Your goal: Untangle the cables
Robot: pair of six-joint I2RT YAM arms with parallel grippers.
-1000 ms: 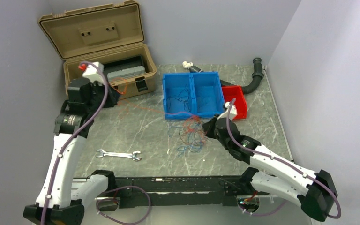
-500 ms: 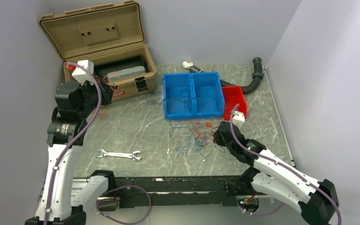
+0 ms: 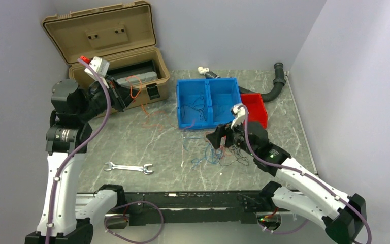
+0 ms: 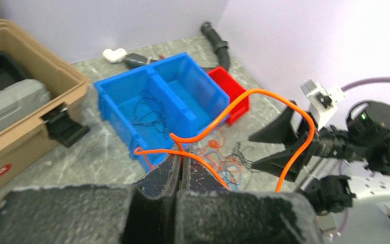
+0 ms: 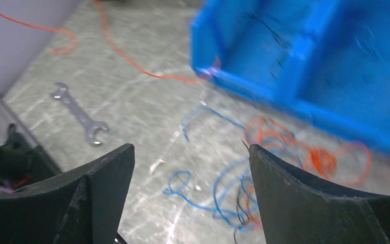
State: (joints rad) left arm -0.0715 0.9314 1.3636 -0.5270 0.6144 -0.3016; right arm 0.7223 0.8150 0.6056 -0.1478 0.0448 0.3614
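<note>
the cables [image 3: 210, 155] lie as a loose, small bunch of thin blue, orange and black strands on the grey marbled desk [image 3: 142, 137], just on the near side of the blue bin [image 3: 209, 101]. the right claw [image 5: 190, 150] hangs above this bunch with its two curved black fingers spread wide, holding nothing. the left claw [image 4: 180, 161] is high at the far left, in front of the open tan case [image 3: 101, 35]. its rough black fingers are pressed together on one orange wire [image 4: 264, 94]. this wire is smooth and bends in a big loop; whether it joins the bunch i cannot tell. hair-thin black strands lie in the left compartment of the plastic bin. a small red bin [image 3: 256, 109] sits just beside its right wall. a flat metal wrench [image 3: 128, 168] lies at the near left, well apart from the cables.
</note>
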